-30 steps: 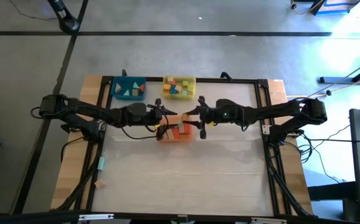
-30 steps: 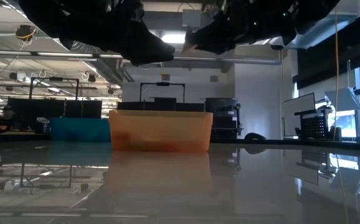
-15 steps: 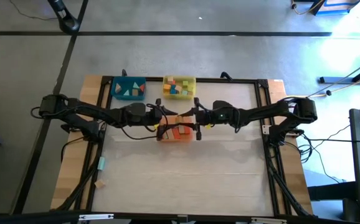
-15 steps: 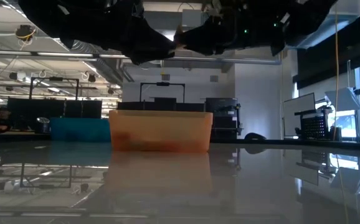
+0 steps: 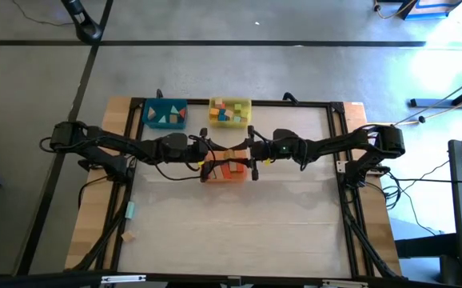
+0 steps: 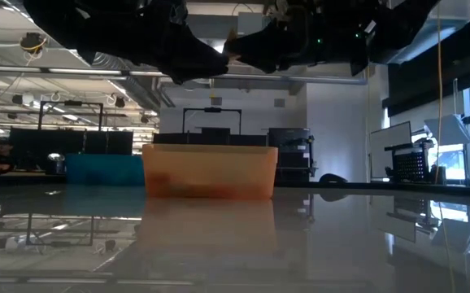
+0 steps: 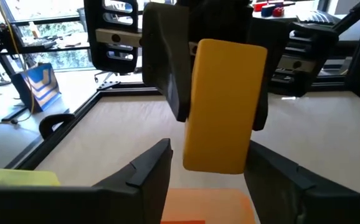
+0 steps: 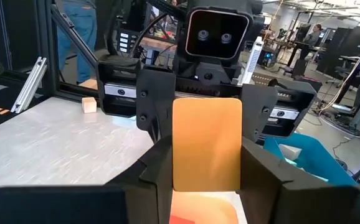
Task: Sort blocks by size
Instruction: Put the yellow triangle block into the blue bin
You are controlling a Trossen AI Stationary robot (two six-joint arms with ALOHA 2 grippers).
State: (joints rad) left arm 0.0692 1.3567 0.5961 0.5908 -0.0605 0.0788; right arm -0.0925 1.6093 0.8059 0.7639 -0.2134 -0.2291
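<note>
A long yellow block (image 7: 220, 102) hangs level above the orange tray (image 5: 229, 171) at the table's middle, where both arms meet. My right gripper (image 8: 208, 149) comes from the table's right and is shut on one end of the block. My left gripper (image 7: 208, 152) comes from the left and is open. Its fingers (image 7: 149, 168) stand close on either side of the block's other end (image 7: 214, 158); whether they touch it I cannot tell. Red and orange blocks (image 5: 228, 168) lie in the orange tray. My right gripper pinches the yellow block's two long sides (image 8: 181, 165) between its two fingers (image 8: 158, 171), at the end nearer the table's right. The fingers are level and lie along the block. The block is lifted clear above the orange tray and sticks out toward the left gripper.
A blue tray (image 5: 165, 114) and a yellow tray (image 5: 230, 111), both holding blocks, stand at the table's far edge. A small wooden block (image 5: 126, 237) lies alone near the front left corner. The near half of the table lies open in front of the arms.
My right gripper has moved toward the table's left with the yellow block, tipping level. The block's free end has come in between the left gripper's fingers.
</note>
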